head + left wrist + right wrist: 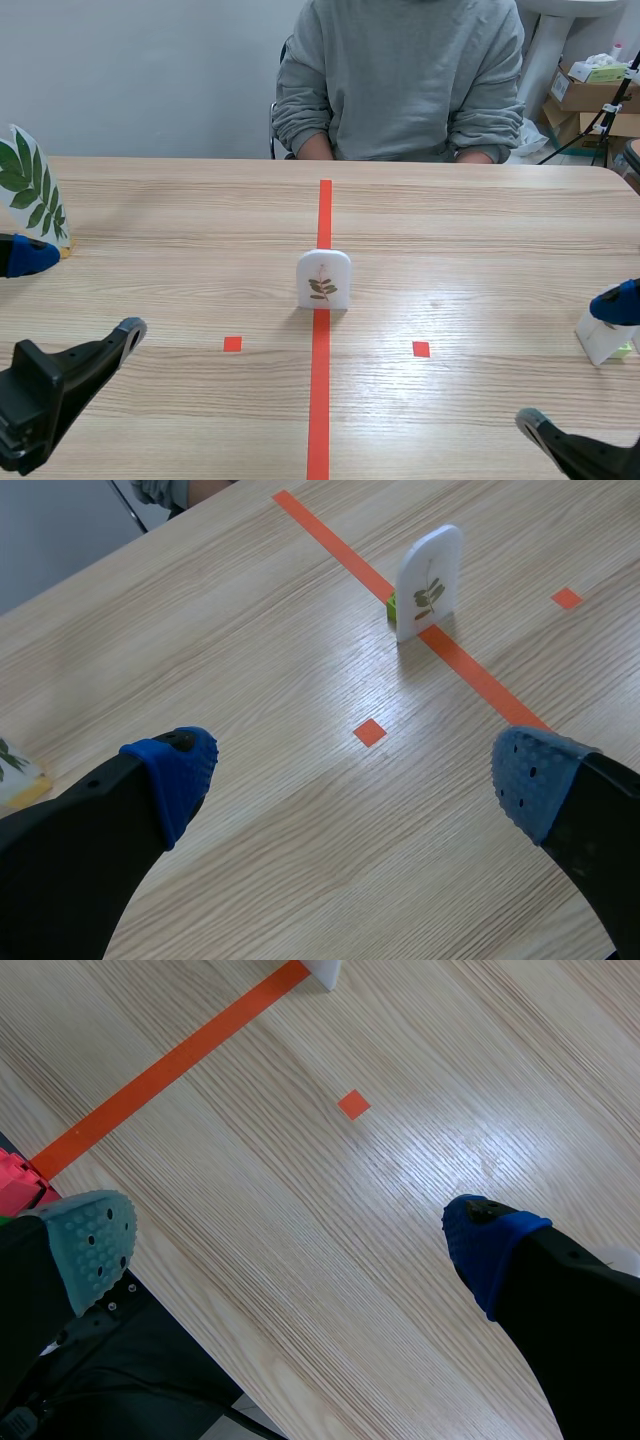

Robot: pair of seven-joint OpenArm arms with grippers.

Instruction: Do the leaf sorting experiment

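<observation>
A small white arched card with a brown-green leaf sprig (323, 279) stands upright on the orange tape line at the table's middle; the left wrist view shows this card (429, 580) well ahead of my left gripper, with a green base behind it. A larger card with a big green leaf (28, 187) stands at the far left edge. Another white card stand (603, 338) sits at the right edge. My left gripper (355, 770) is open over bare wood, holding nothing. My right gripper (290, 1235) is open too, above bare table near a small orange square.
A person in a grey sweatshirt (400, 75) sits across the table with arms resting at its far edge. Cardboard boxes (590, 95) stand in the back right. A yellow-based card corner (18, 770) lies beside my left finger.
</observation>
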